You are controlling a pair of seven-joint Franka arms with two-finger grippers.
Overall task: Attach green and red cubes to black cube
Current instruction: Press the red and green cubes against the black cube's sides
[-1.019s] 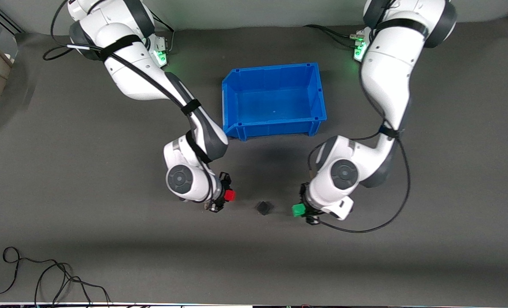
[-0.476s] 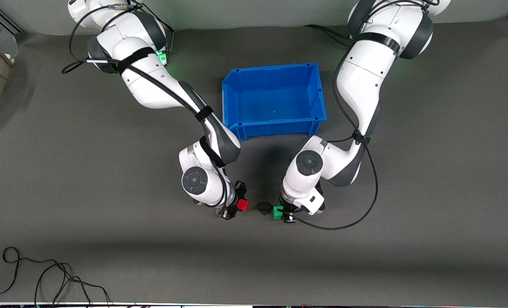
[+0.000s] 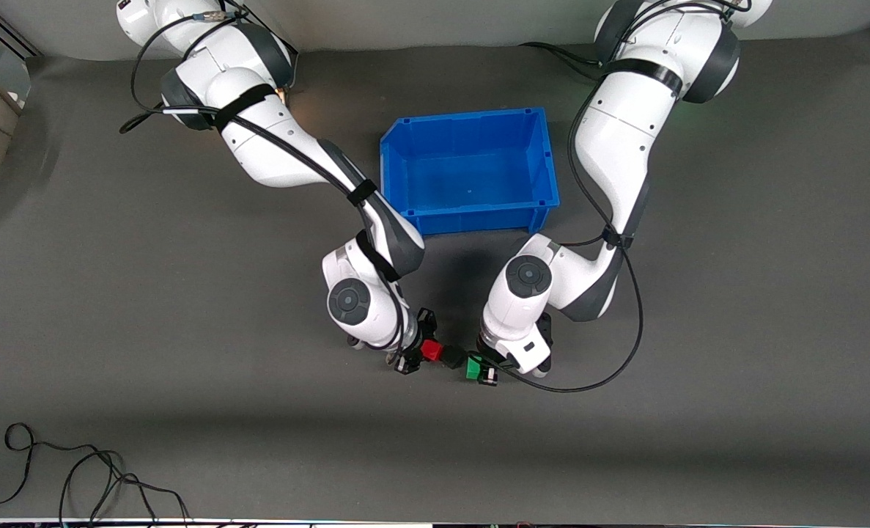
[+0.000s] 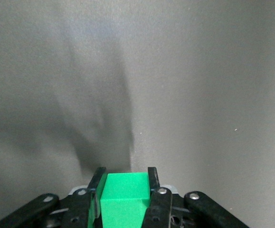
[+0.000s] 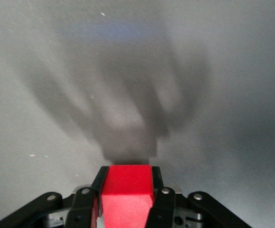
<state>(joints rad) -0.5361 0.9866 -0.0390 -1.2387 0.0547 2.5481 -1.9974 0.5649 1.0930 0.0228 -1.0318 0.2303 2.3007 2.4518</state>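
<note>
Low in the middle of the front view, the three cubes sit in a short row on the dark table (image 3: 112, 293). The black cube (image 3: 451, 357) rests on the mat in the centre. The red cube (image 3: 430, 350) touches it on the side toward the right arm's end, and the green cube (image 3: 473, 367) sits just beside it on the side toward the left arm's end, seemingly in contact.

The right gripper (image 3: 421, 353) is clenched on the red cube; in its wrist view the two fingers (image 5: 95, 190) flank the red block (image 5: 127, 194) at the bottom centre of the frame. The left gripper (image 3: 481, 370) is likewise clamped on the green cube, which shows between its fingers (image 4: 152, 180) at the bottom centre of the left wrist view (image 4: 123, 197).

A blue bin (image 3: 548, 158) stands empty in the upper middle of the front view, farther from the camera than the cubes.

The cubes look small, rigid and light, with flat smooth faces. They should hold best pinched on two opposite flat sides, leaving the mating face free. The black one, being loose, could easily slide or turn if pushed from one side only.
</note>
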